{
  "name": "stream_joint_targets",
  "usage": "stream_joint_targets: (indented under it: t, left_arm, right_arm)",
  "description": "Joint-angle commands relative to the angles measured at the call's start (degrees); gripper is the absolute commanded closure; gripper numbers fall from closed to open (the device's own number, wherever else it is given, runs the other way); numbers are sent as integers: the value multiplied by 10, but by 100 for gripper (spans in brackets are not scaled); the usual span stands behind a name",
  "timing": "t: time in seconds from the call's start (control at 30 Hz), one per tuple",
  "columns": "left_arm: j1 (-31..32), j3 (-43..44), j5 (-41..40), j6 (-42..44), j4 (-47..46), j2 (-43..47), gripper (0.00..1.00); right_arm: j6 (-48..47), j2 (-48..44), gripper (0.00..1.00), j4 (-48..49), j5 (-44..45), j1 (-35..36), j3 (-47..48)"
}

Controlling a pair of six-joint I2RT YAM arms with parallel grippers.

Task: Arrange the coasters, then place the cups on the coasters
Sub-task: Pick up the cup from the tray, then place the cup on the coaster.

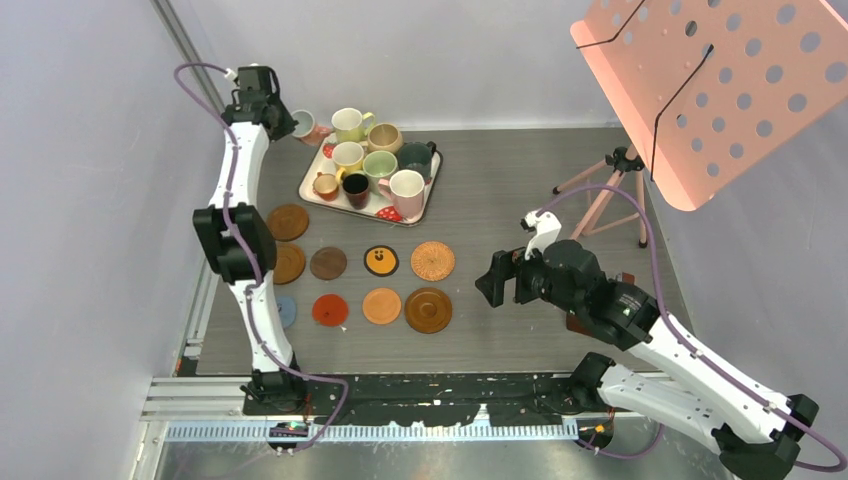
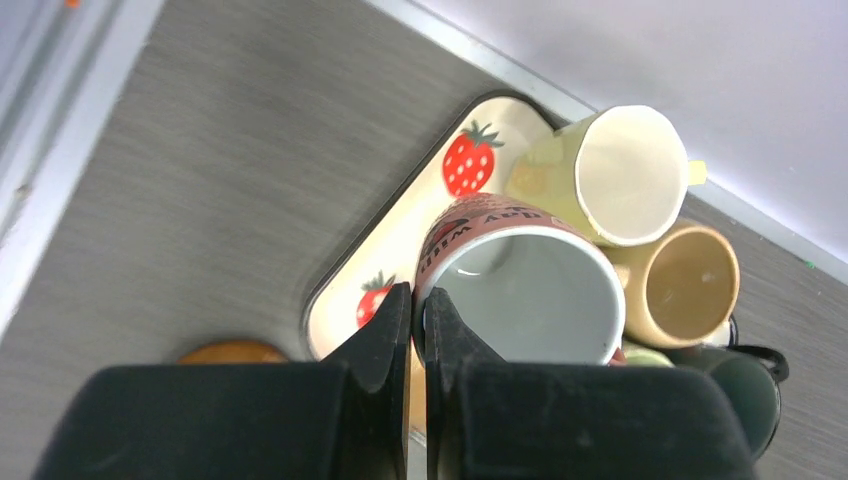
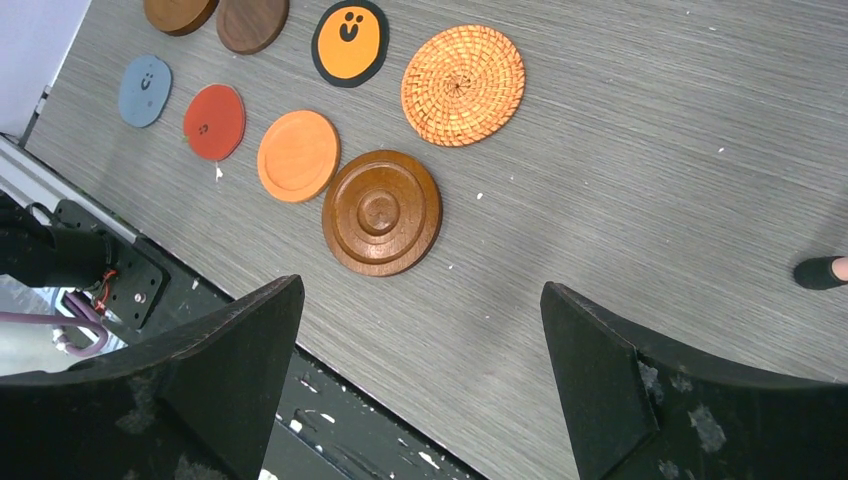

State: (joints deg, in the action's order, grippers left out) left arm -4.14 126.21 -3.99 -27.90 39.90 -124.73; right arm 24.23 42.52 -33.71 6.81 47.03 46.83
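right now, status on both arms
Left fingers shut on pink mug rim, at tray corner. Right fingers open, empty. Coasters laid out, bare. Yellow mug close beside pink.

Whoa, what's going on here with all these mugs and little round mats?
A two-armed robot is putting mugs onto coasters. The coasters already lie in rows on the table, all bare. The left tool is pinched shut on the rim of a pink mug at the far corner of the strawberry tray, where the other mugs stand. The right tool hangs open over the table beside the coasters, holding nothing.
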Motion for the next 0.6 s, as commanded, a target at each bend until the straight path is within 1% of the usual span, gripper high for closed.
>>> stream_joint_targets:
  t: [0.0,0.13,0.3,0.37,0.43,0.57]
  left_arm:
    - [-1,-40,-66,15,40,102,100]
    - [-1,-120,-96,2,65,183,100]
    - [-2,-242,-122,-27,96,295,100]
    - [-2,-301,-129,-48,104,352,100]
    - [-7,-386,-126,-72,102,406,100]
    - [-41,-519,-102,-136,98,515,100]
  right_arm:
    - [18,-34,3,13,5,0,-11]
    - [25,-66,3,14,5,-1,-26]
    - [23,-80,3,27,-11,0,-41]
    - [23,-81,3,29,-24,0,-45]
    - [23,-82,3,33,-36,0,-50]
    - [17,-85,3,36,-59,0,-55]
